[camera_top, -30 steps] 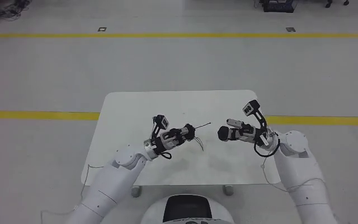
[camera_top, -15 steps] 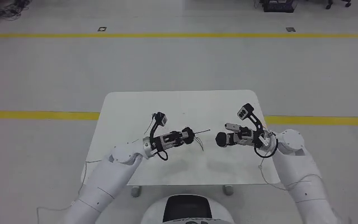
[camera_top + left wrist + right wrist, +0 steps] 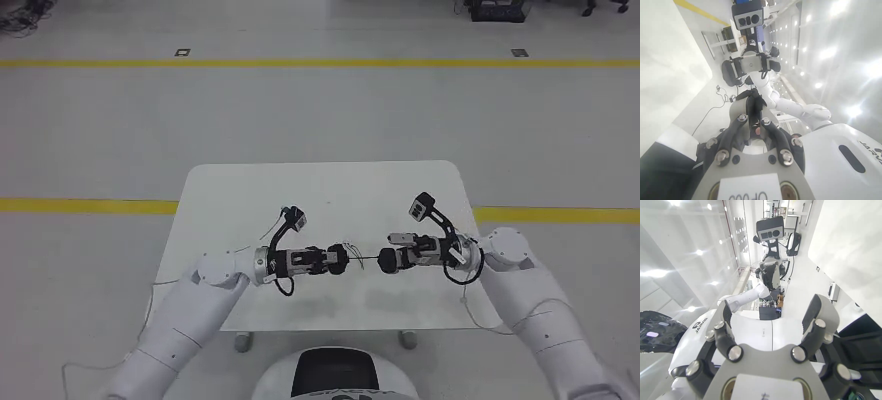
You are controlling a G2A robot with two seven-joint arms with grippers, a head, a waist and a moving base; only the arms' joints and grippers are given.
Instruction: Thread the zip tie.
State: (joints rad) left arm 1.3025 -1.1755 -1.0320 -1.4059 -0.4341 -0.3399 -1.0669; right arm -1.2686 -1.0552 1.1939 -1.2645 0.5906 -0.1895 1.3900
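A thin black zip tie is held above the white table, its tail running level toward my right gripper. My left gripper is shut on the tie's head end; in the left wrist view the fingers pinch the black zip tie. In the right wrist view my right gripper stands open, its pads wide apart, facing the left gripper farther off. The tail's tip ends right at the right gripper; whether it lies between the pads I cannot tell.
Both grippers hover over the table's front half, a little left and right of centre. A yellow floor line passes beside the table on both sides. The table's front edge lies just below the arms.
Both grippers have moved toward the table's front edge, the right one also toward the left one. The tie's tail, earlier angled upward, now lies level and reaches the right gripper.
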